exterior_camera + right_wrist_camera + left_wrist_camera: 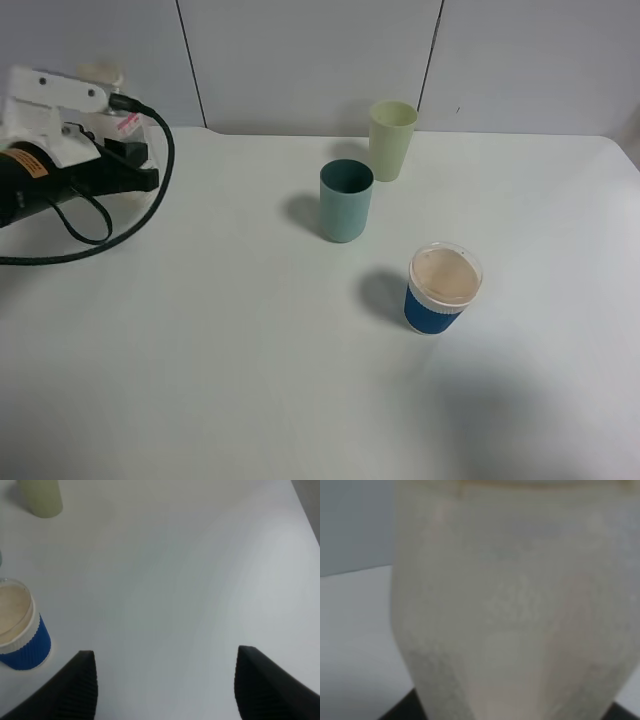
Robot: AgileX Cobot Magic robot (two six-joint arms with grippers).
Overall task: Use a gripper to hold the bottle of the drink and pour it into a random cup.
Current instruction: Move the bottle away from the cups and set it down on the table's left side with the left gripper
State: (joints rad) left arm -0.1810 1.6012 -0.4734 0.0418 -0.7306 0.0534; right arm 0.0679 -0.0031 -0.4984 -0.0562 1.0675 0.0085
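The bottle of the drink (510,605), translucent and pale, fills the left wrist view, with a dark finger (402,711) flush against each lower side. In the exterior high view my left gripper (124,149) is at the far left under its white bracket. The bottle's pale top (100,72) and part of its body show behind it. The teal cup (346,200) stands upright mid-table, well to the right of that gripper. My right gripper (165,690) is open and empty over bare table. It is out of the exterior high view.
A pale yellow-green tumbler (392,138) stands just behind the teal cup and also shows in the right wrist view (42,497). A blue-sleeved cup with a clear lid (442,288) stands nearer the front right, beside my right gripper (20,630). A black cable (150,200) loops from the left arm.
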